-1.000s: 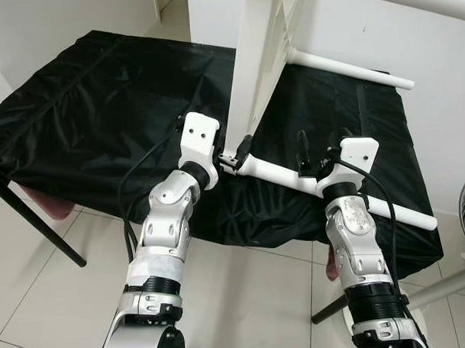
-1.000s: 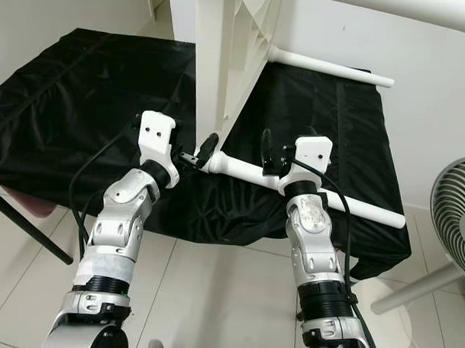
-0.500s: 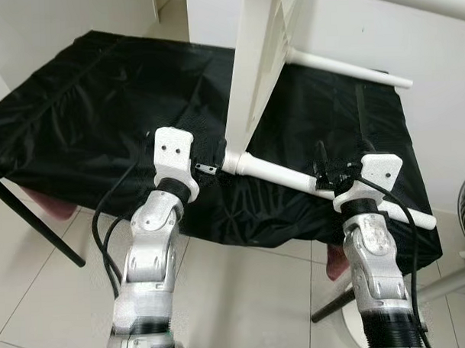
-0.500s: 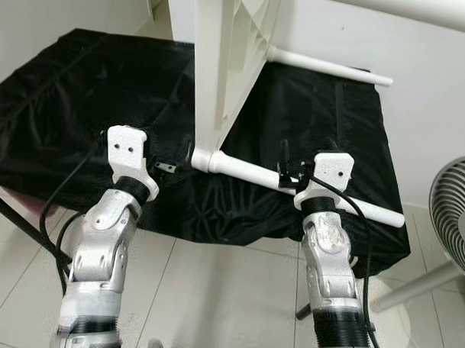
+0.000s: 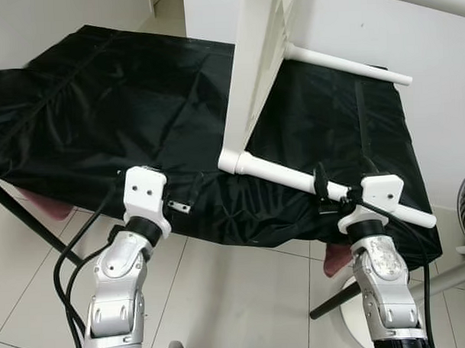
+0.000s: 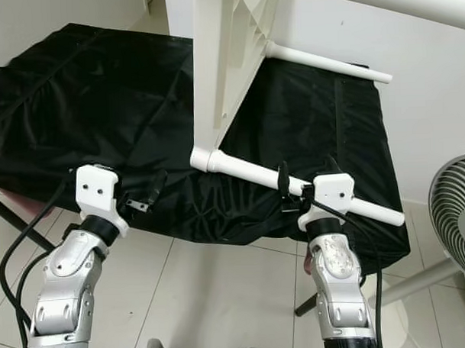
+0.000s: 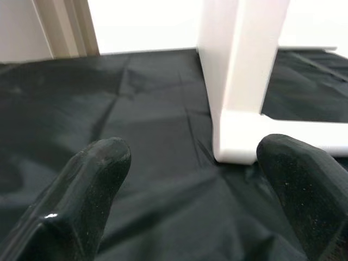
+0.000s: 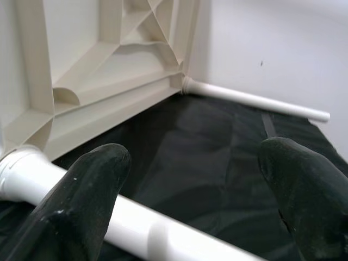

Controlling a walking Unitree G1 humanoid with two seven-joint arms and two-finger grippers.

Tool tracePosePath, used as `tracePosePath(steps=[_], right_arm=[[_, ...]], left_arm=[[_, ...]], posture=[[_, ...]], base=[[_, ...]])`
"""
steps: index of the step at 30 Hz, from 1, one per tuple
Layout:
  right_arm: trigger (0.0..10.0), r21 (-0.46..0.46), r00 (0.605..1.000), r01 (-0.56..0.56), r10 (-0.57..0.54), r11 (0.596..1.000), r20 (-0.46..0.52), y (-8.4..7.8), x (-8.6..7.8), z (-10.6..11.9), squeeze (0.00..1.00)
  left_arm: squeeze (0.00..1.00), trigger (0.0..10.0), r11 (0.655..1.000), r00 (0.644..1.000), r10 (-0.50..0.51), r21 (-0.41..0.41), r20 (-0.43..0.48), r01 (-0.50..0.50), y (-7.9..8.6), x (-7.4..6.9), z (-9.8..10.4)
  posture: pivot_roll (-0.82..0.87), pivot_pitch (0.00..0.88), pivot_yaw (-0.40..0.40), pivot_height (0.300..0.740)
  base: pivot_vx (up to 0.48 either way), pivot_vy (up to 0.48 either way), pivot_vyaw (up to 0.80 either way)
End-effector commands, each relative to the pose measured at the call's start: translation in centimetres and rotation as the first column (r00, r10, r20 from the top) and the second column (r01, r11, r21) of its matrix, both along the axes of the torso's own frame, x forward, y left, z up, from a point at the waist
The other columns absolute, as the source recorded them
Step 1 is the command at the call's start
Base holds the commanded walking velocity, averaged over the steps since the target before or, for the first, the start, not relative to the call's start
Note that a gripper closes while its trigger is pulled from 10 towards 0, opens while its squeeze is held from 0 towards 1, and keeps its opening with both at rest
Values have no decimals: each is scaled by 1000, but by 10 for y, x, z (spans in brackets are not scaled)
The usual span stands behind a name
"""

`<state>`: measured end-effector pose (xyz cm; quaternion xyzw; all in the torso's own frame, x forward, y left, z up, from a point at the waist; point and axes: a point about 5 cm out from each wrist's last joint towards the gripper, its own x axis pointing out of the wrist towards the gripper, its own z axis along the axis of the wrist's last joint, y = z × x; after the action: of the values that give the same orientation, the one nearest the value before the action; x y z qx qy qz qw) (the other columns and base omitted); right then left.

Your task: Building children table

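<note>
The white table top (image 5: 252, 66) stands on its edge on the black-covered table (image 5: 100, 110). Its near white leg (image 5: 294, 176) juts out to the right along the cloth, and a far leg (image 5: 351, 64) runs behind it. My left gripper (image 5: 189, 194) is open at the front edge of the cloth, left of the near leg's base and apart from it. In its wrist view the left gripper (image 7: 196, 157) holds nothing, with the top's corner (image 7: 239, 136) ahead. My right gripper (image 5: 343, 178) is open over the near leg (image 8: 136, 223), not closed on it.
A fan (image 6: 456, 220) stands at the right on the tiled floor (image 5: 221, 296). A dark metal table leg (image 5: 36, 227) slants at the left, with a pinkish object (image 5: 46, 205) under the cloth. A white wall (image 5: 411, 30) lies behind the table.
Both arms have pulled back toward me. The left gripper has left the joint at the near leg's base and moved left to the cloth's edge. The right gripper slid rightward along the leg.
</note>
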<state>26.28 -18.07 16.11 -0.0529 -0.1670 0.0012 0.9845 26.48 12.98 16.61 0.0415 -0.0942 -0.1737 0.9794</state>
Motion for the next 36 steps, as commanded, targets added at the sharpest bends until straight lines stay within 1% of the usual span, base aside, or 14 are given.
tracePosePath(steps=[1, 2, 5, 14, 25, 33, 35, 36], right_arm=[[10000, -1, 1000, 7, -7, 1000, -19, 1, -1, -3, 0], [10000, 2, 1000, -2, 2, 1000, -24, 5, -3, -4, 0], [10000, 10, 1000, -6, 7, 1000, -28, 9, -3, -5, 0], [10000, 14, 1000, -2, 2, 1000, -22, 8, 2, -2, 0], [10000, 11, 1000, 2, -2, 1000, -22, 8, 2, -2, 0], [10000, 8, 1000, -1, 1, 1000, -23, 9, 2, -3, 0], [10000, 9, 1000, -3, 3, 1000, -24, 9, 3, -3, 0], [10000, 9, 1000, -3, 3, 1000, -24, 9, 3, -3, 0]], left_arm=[[0, 10000, 999, 1000, -9, -33, -22, 9, -7, -3, -4], [0, 10000, 999, 1000, -14, -42, -26, 13, -10, -5, -6], [0, 10000, 999, 1000, -15, -53, -26, 13, -13, -6, -6], [0, 10000, 999, 1000, -11, -53, -17, 10, -11, -2, -2], [0, 10000, 998, 1000, -20, -61, -4, 20, -12, -3, 2], [0, 10000, 996, 1000, -24, -86, 0, 24, -12, -7, 2], [0, 10000, 995, 998, -55, -80, -8, 54, -15, -9, 2], [0, 10000, 995, 998, -55, -80, -8, 54, -15, -9, 2]], posture=[[101, 96, -30, 740], [102, 94, -33, 740], [103, 93, -35, 740], [104, 79, -35, 740], [109, 75, -34, 740], [113, 76, -34, 740], [117, 76, -35, 740], [117, 76, -35, 740]], base=[[0, 0, 0], [0, 0, 0], [94, 0, 0], [314, 0, 0], [321, 0, 0], [0, 0, 0], [0, 0, 0], [0, 0, 0]])
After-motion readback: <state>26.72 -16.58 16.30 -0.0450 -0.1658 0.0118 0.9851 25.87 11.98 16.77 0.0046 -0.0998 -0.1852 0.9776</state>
